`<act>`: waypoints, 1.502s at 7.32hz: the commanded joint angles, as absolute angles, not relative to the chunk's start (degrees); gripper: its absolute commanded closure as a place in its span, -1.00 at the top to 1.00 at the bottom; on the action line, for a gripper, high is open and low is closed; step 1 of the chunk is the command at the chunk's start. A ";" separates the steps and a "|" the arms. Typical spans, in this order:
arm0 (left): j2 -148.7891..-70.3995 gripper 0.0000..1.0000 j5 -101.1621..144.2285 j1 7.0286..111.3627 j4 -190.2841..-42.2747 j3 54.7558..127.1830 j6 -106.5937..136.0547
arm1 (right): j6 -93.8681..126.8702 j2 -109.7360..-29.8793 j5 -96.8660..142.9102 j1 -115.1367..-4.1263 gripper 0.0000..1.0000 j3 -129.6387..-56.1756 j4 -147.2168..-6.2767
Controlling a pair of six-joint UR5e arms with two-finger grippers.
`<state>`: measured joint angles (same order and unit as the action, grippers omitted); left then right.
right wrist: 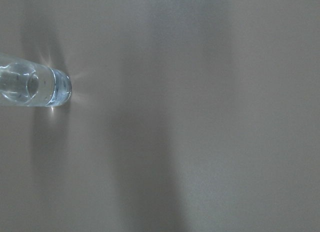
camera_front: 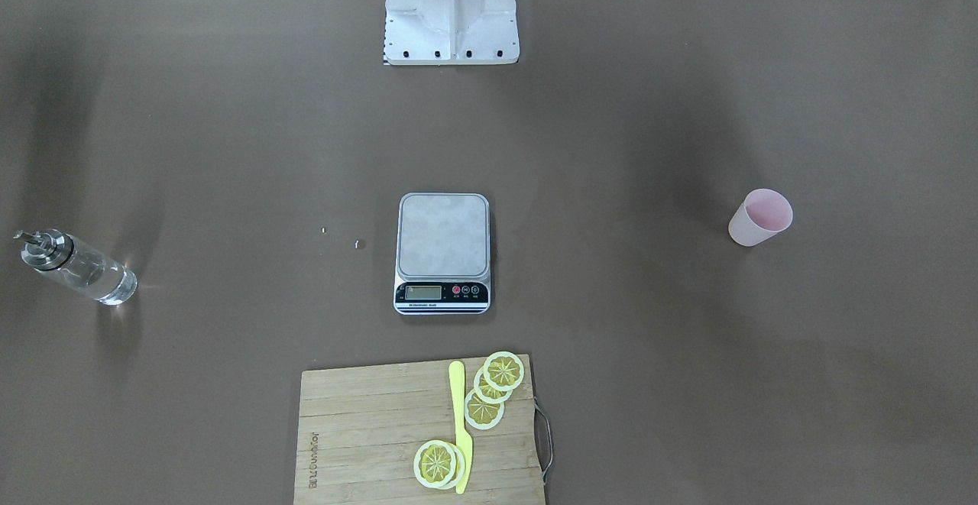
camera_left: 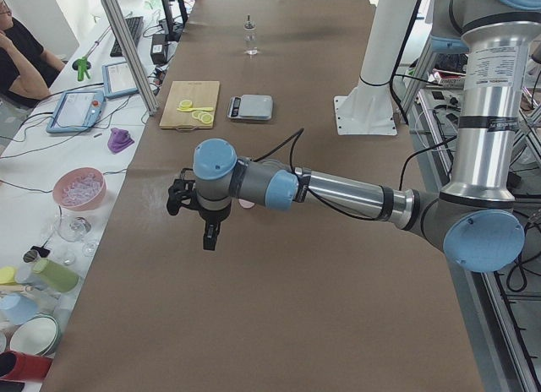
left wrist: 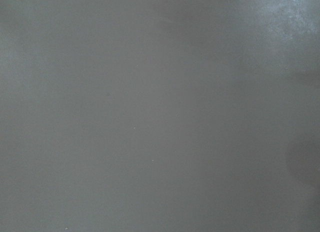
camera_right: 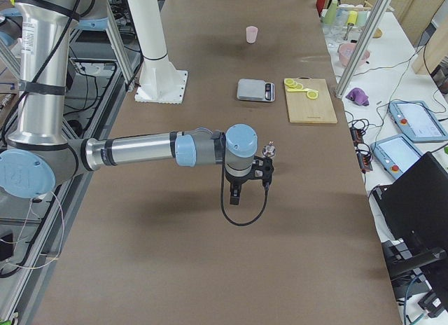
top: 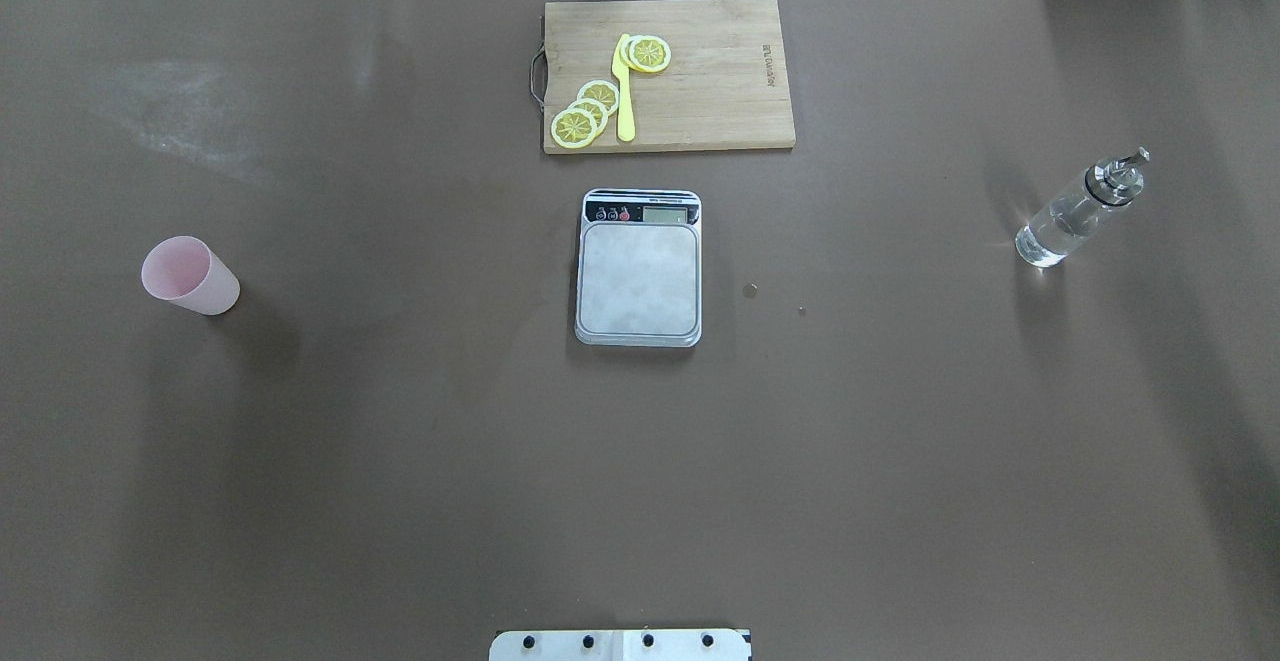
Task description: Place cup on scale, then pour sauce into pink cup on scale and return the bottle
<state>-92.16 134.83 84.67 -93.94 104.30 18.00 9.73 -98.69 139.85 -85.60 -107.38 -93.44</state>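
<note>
Cup (top: pixel 190 276), scale (top: pixel 638 276) and bottle (top: pixel 1075 213) are all sitting well apart on the brown table (top: pixel 400 501), so no step of the task is looking done yet. In the side views both arms are reaching out above the table. The left gripper (camera_left: pixel 209 242) is hanging on the cup's side and the right gripper (camera_right: pixel 236 197) on the bottle's side; both pairs of jaws are standing wide open. A wooden cutting board (top: pixel 700 91) is lying at the overhead view's top centre. Just below it, at the centre, the scale is showing a bare platform. The bottle is standing at the right, clear sauce (top: pixel 1045 239) sitting inside. The cup is standing empty at the middle left. Moving the cup, pouring, and returning the bottle are all waiting.
</note>
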 commanded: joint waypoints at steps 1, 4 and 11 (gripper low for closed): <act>-92.11 0.97 131.49 74.58 -94.22 112.21 33.24 | 9.76 -98.70 139.92 -85.61 1.00 -107.84 -93.43; -92.99 0.96 123.14 62.41 -100.85 109.89 46.82 | 10.20 -98.61 139.92 -85.61 1.00 -107.93 -93.43; -95.54 0.94 123.05 56.34 -108.81 98.70 49.92 | 10.46 -98.61 140.01 -85.52 1.00 -107.58 -93.52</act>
